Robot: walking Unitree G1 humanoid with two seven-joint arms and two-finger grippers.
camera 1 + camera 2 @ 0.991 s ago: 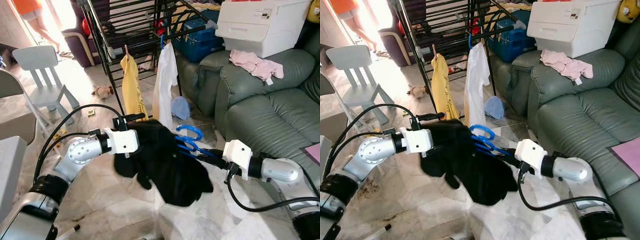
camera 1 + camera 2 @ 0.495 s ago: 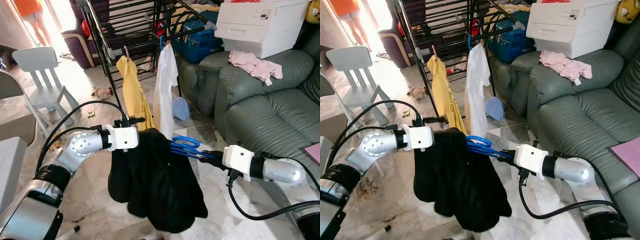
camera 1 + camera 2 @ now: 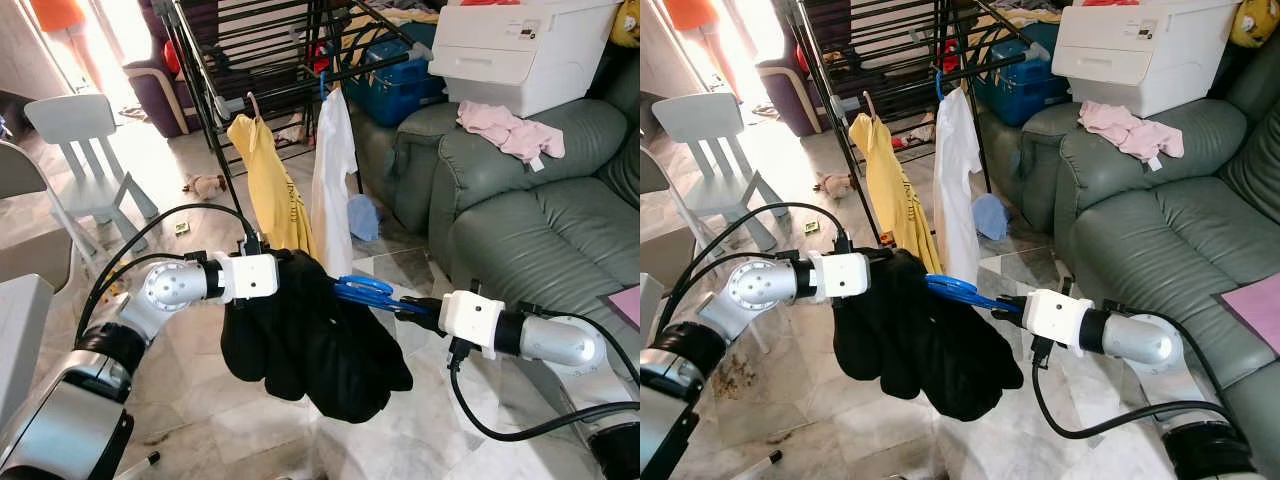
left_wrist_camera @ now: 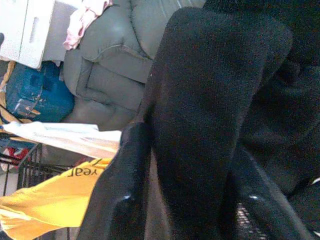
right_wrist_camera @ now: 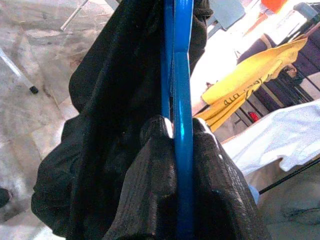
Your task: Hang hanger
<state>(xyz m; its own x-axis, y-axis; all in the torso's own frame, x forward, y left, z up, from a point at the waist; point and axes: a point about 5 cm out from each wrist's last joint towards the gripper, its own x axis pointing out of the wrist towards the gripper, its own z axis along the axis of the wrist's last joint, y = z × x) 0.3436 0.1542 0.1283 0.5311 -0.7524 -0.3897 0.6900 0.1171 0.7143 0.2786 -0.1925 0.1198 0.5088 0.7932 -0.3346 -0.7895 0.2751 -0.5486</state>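
1. The right gripper (image 5: 175, 150) has its two black fingers (image 5: 150, 200) clamped on the bar of a blue hanger (image 3: 365, 291); the bar runs straight out between them, flanked on each side by a fingertip.
2. A black garment (image 3: 310, 345) is draped over the hanger just beyond the right fingertips and hangs bunched below them, between the two grippers, above the marble floor (image 3: 230, 420).
3. The left gripper (image 4: 185, 200) has its fingers (image 4: 125, 200) closed on a thick fold of the same black garment; the cloth fills the gap between them and rises past the tips.
4. Beyond both sets of fingertips stands a black drying rack (image 3: 250, 60). A yellow garment (image 3: 268, 185) and a white shirt (image 3: 330, 175) hang from it, close behind the black garment.
5. Behind the rack's white shirt sits a blue container (image 3: 395, 80); its contents cannot be made out.
6. To the right of the right gripper is a green sofa (image 3: 520, 210), with pink clothing (image 3: 505, 128) lying on its arm and a white box (image 3: 520, 45) resting above that, lid shut.
7. To the left of the left gripper stands a small grey chair (image 3: 85, 150); a person's legs (image 3: 70, 50) are beyond it.
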